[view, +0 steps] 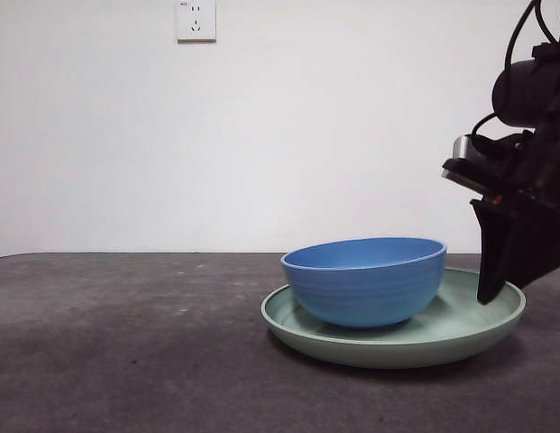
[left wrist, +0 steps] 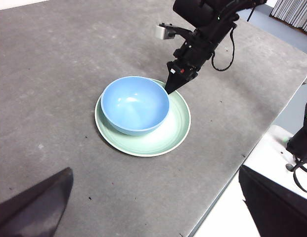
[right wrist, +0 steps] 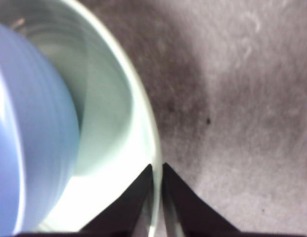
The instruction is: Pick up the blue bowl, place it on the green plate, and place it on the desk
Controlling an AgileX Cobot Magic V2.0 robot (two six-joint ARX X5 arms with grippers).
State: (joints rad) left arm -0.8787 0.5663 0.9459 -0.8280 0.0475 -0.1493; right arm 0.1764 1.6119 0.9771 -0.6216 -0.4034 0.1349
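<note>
The blue bowl [view: 365, 280] sits upright in the green plate [view: 397, 347], which lies on the desk [view: 126, 343] right of centre. My right gripper [view: 491, 293] comes down from the right, shut on the plate's right rim. In the right wrist view its jaws [right wrist: 157, 170] straddle the plate's rim [right wrist: 143, 113] with almost no gap, and the bowl [right wrist: 29, 128] is beside them. The left wrist view shows the bowl [left wrist: 135, 103], the plate [left wrist: 168, 133] and the right gripper [left wrist: 169, 89] from high up. My left gripper [left wrist: 155, 173] is open and empty, well above the desk.
A white wall socket [view: 196, 20] is on the back wall. In the left wrist view the desk's edge [left wrist: 227, 182] runs close to the plate, with a white surface [left wrist: 272, 153] beyond it. Bare desk [left wrist: 54, 74] lies on the bowl's other side.
</note>
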